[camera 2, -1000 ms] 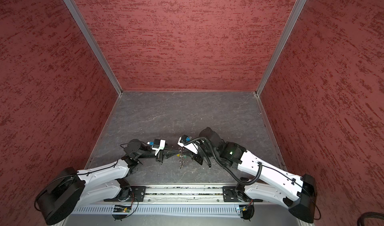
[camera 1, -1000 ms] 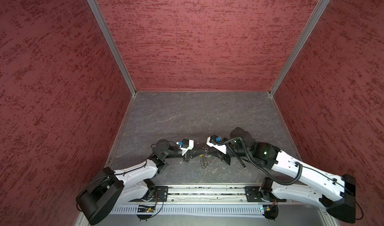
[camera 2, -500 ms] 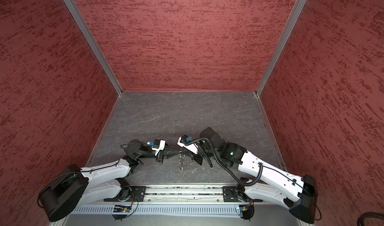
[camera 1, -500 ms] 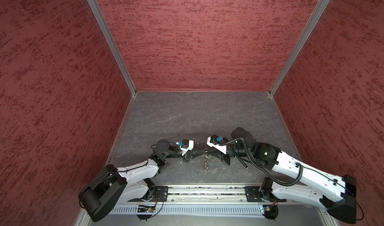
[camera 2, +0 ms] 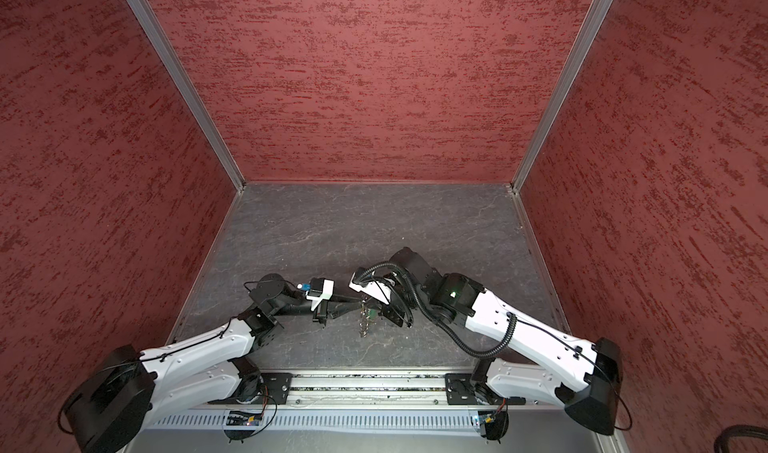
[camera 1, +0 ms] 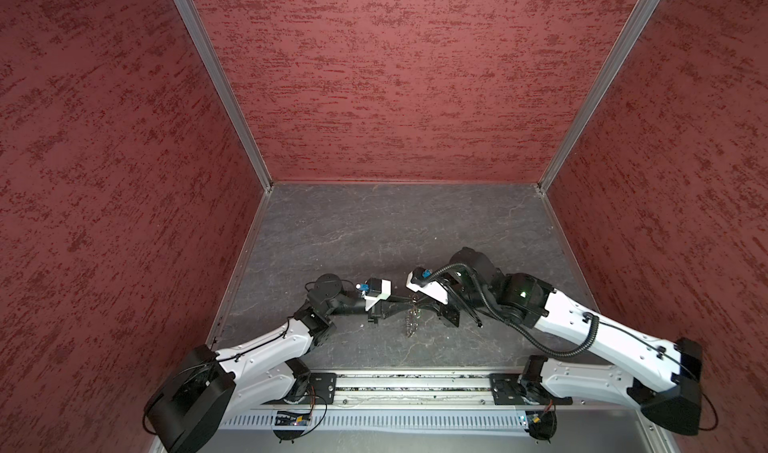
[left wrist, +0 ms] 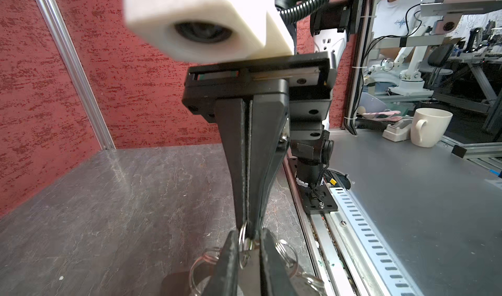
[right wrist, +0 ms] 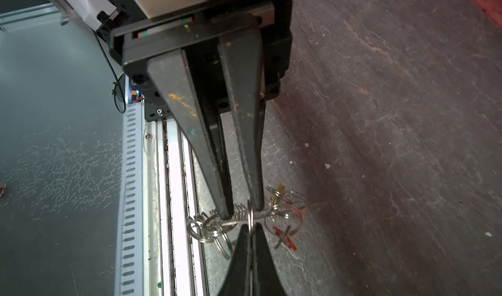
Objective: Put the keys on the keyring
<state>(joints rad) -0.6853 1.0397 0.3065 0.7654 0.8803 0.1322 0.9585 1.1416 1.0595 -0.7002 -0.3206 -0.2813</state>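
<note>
The keyring [right wrist: 214, 226] hangs over the near middle of the table [camera 1: 374, 230], between the two grippers. A red key [right wrist: 282, 237] and a yellow key [right wrist: 278, 192] sit among its rings. The right gripper [right wrist: 250, 230] is pinched tight on one ring. The left gripper [right wrist: 242, 210] has its jaws a little apart, one on each side of that ring.

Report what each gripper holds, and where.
Right gripper pinches the keyring by one upright ring. Left gripper stands slightly open astride that ring, with no clear grip.
</note>
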